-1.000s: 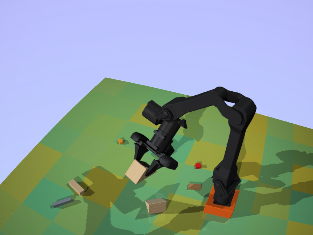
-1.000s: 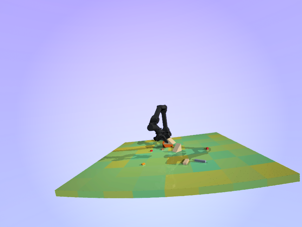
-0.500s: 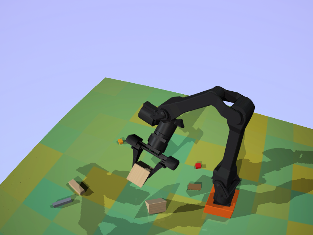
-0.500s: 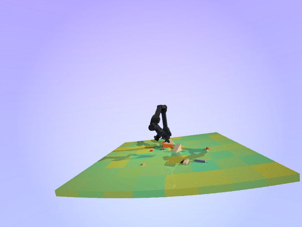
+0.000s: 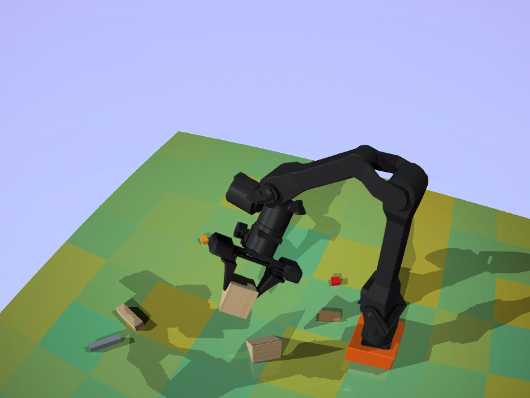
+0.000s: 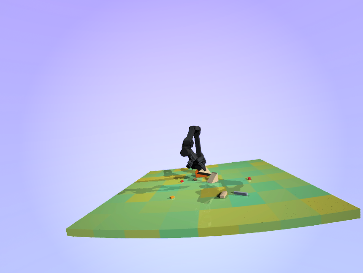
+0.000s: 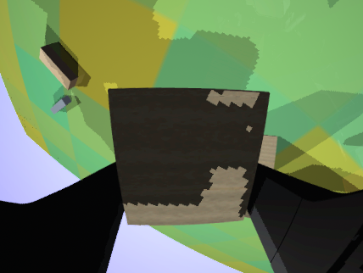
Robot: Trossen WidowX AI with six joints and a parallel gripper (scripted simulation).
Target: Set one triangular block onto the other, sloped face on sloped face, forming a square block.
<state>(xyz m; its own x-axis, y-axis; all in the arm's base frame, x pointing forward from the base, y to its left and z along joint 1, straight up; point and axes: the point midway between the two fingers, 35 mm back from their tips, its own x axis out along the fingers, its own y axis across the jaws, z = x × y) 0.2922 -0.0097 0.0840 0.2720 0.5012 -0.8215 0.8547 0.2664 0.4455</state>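
My gripper (image 5: 242, 291) (image 6: 204, 169) (image 7: 188, 186) is shut on one beige wooden triangular block (image 5: 238, 300) (image 6: 207, 171) (image 7: 182, 148). The held block is tilted and in the air, and in the wrist view its near face is mostly in shadow. The other triangular block (image 5: 265, 349) (image 6: 213, 178) (image 7: 270, 150) stands on the table. Its outline slopes down to the left in the exterior view. In the top view a gap shows between the two blocks; in the wrist view the held block and a finger hide most of the lower one.
A beige bar (image 5: 129, 316) (image 6: 223, 194) (image 7: 57, 68) lies near a grey bar (image 5: 105, 342) (image 6: 240, 193) (image 7: 61, 104). An orange piece (image 5: 203, 239) (image 6: 172, 197), a red cube (image 5: 335, 281) (image 6: 182, 181), another red cube (image 6: 249, 178) and a brown block (image 5: 330, 316) (image 6: 195, 179) lie around.
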